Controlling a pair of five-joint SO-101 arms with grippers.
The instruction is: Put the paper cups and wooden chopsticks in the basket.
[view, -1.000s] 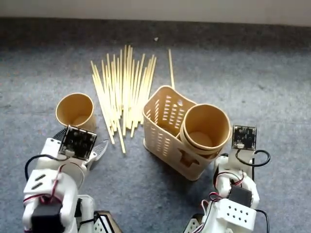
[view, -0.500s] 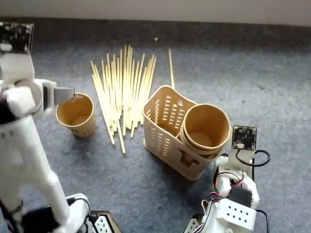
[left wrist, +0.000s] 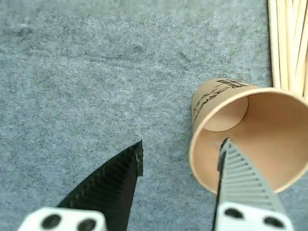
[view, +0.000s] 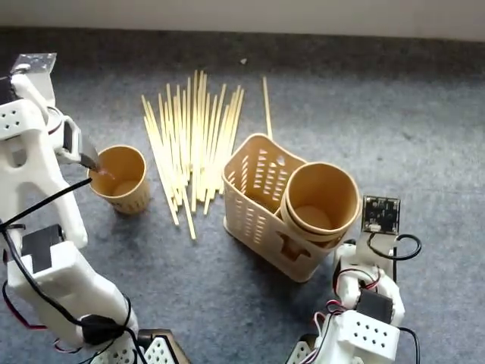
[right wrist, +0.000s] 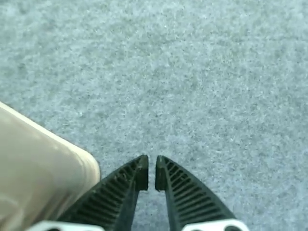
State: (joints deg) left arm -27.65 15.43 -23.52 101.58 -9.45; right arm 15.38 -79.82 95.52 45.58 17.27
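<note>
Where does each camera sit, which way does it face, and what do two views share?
High view: fixed overhead, looking down on chopsticks, basket, loose paper cup, both arms.
Left wrist view: on the left arm, facing down past the open left gripper at that cup.
Right wrist view: on the right arm, facing down past the shut right gripper at carpet and basket.
Shared: high and left wrist views show the cup.
</note>
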